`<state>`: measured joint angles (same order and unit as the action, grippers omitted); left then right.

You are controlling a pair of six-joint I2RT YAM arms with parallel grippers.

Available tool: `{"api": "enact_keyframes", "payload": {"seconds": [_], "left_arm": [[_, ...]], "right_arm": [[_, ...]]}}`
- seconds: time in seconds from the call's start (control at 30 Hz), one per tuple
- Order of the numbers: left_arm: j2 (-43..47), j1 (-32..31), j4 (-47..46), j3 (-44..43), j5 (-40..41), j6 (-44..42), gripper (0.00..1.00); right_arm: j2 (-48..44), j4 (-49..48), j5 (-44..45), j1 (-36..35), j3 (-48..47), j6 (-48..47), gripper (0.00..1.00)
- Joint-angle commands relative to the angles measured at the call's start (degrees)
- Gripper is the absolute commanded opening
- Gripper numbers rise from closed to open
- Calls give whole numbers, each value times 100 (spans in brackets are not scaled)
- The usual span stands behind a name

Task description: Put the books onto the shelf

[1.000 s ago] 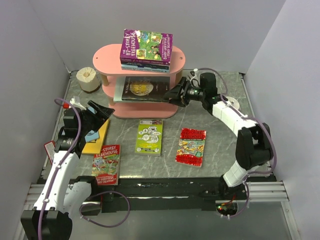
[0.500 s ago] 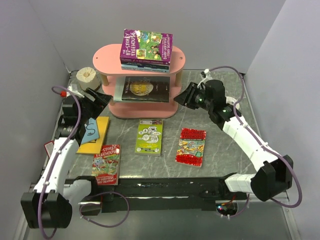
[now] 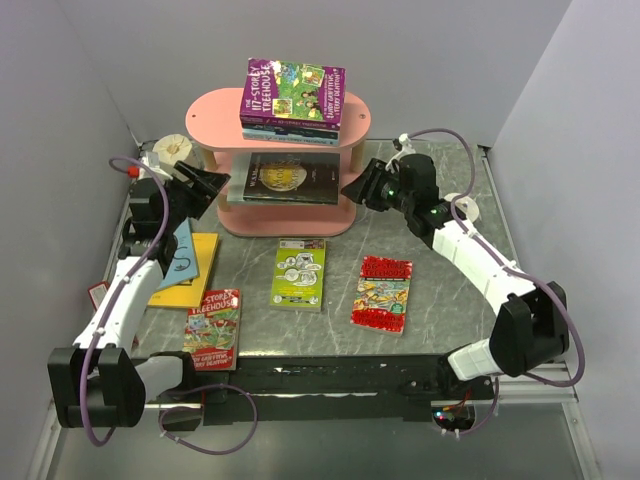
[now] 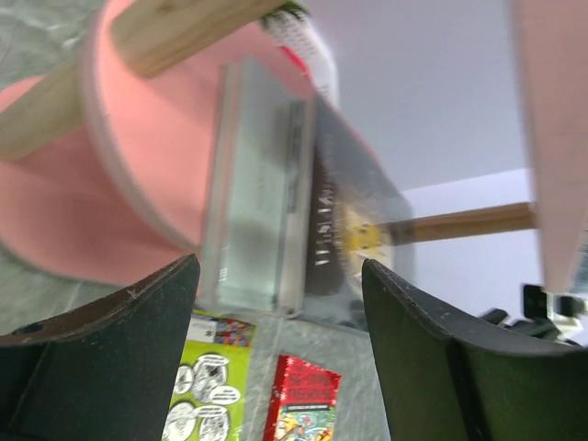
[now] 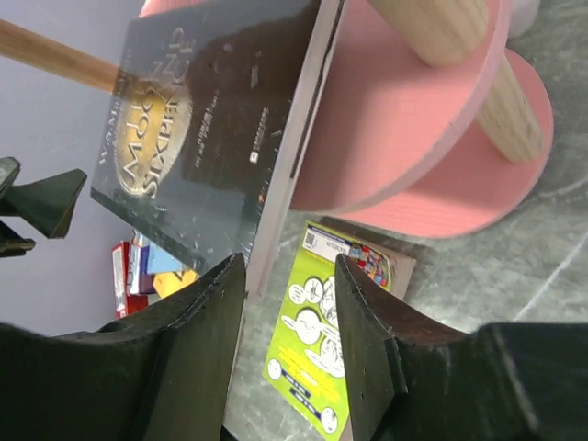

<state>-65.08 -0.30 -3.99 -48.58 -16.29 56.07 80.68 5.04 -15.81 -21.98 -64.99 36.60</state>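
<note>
Top external: left fingers and right fingers, spread empty, flank the black book at its overhanging edges.

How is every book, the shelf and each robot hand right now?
shelf: upright.
purple book: flat, topmost on top board.
black book: flat on middle board, overhanging.
lime green book: flat on table.
right red book: flat on table.
left gripper: open, empty.
right gripper: open, empty.

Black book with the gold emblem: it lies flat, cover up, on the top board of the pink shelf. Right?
No: the black book lies flat, cover up, on the middle board of the pink shelf, as the top external view shows.
</note>
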Motion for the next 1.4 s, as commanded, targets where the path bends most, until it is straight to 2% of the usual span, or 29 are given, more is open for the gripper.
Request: {"api": "enact_keyframes", "payload": {"seconds": [0.0, 0.17, 0.37, 0.6, 0.67, 0.77, 0.87, 1.13, 1.37], "left_arm": [[-110, 21, -822, -275, -479, 35, 76], [-347, 21, -1542, -82, -884, 272, 72], [-927, -32, -1649, -328, -1288, 237, 69], [-1121, -225, -1895, -354, -1438, 150, 57], [-1147, -234, -1878, -363, -1438, 123, 55], [-1226, -234, -1860, -389, -1508, 106, 54], [-1244, -234, -1843, -354, -1517, 114, 52], [-990, -234, -1667, -293, -1403, 18, 39], [-664, -225, -1526, -293, -1306, -44, 36]], "right_arm": [[70, -732, -18, -8, -163, 137, 50], [316, -776, -203, -26, -382, 207, 50], [632, -732, -361, -96, -594, 242, 47], [712, -899, -396, -175, -576, 225, 35], [738, -917, -414, -193, -594, 216, 30], [835, -855, -458, -219, -708, 199, 28], [896, -855, -449, -272, -761, 181, 27], [975, -882, -458, -403, -892, 146, 24], [1063, -847, -423, -562, -1103, 93, 23]]}}
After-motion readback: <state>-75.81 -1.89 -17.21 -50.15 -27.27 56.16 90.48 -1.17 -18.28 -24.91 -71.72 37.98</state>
